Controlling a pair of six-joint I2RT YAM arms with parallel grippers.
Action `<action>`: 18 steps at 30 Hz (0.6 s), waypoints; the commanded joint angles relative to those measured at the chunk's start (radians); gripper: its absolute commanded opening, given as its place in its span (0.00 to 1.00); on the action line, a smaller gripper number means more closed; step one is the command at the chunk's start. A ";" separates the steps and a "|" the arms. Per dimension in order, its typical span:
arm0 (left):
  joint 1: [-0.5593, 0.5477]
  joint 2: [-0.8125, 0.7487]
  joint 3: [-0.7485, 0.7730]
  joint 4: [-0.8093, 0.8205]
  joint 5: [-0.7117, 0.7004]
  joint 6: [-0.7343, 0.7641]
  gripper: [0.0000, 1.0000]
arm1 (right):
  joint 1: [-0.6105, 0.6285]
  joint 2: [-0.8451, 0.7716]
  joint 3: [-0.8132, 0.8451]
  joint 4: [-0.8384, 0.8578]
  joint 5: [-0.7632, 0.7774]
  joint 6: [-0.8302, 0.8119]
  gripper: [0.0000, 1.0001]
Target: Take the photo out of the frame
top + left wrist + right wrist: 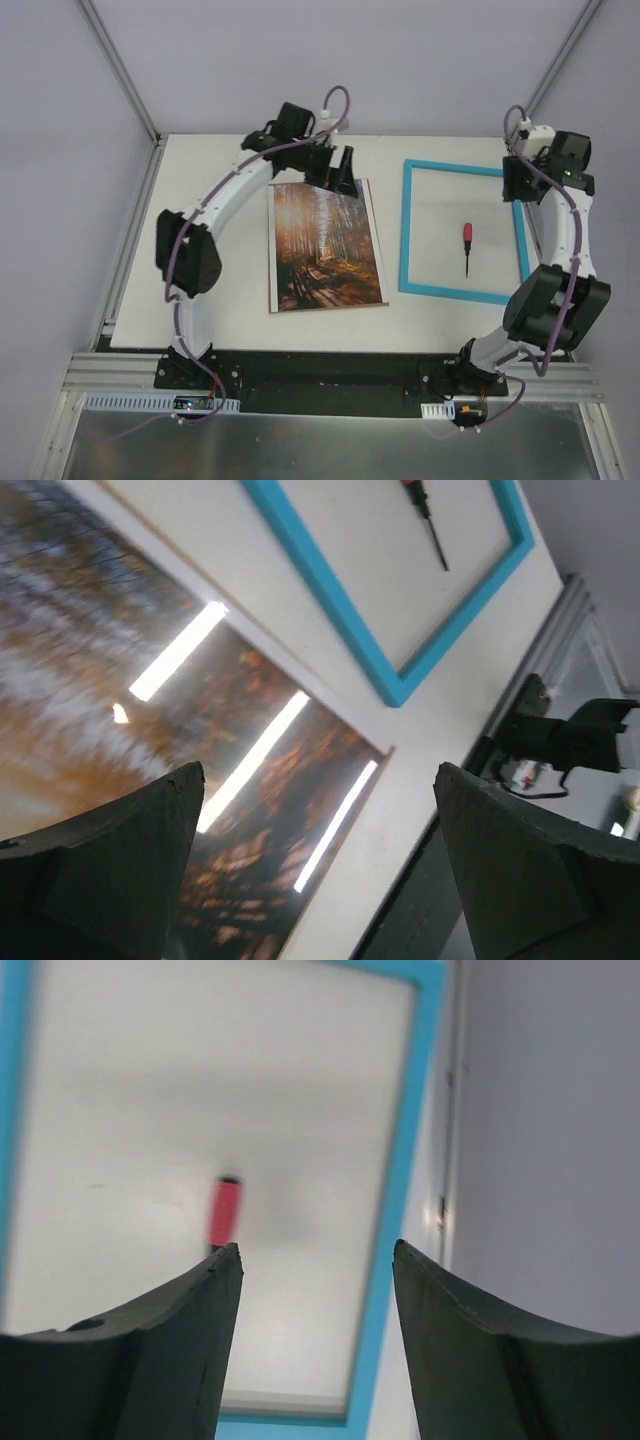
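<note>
Photo (325,250): glossy orange-brown autumn-forest print, lying flat beside turquoise frame (408,232); left claw (320,770) and right claw (316,1248) spread, holding nothing.

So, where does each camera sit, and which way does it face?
Top external: above and behind the robot, looking down on the table; the left arm and right arm show.
Left wrist: over the photo, facing toward the frame; open left gripper shows.
Right wrist: above the frame, looking down at the screwdriver; open right gripper shows.
Shared: both wrist views show frame and screwdriver.
</note>
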 commanded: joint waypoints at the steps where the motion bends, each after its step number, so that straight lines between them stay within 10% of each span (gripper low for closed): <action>1: 0.116 -0.278 -0.261 -0.083 -0.165 0.233 0.97 | 0.201 -0.190 -0.024 -0.079 -0.187 0.116 0.63; 6: 0.244 -0.441 -0.527 -0.091 -0.400 0.333 0.99 | 0.461 -0.189 -0.011 -0.053 -0.260 0.257 0.63; 18: 0.383 -0.314 -0.602 -0.058 -0.239 0.379 0.99 | 0.743 0.177 0.103 -0.073 -0.275 0.354 0.63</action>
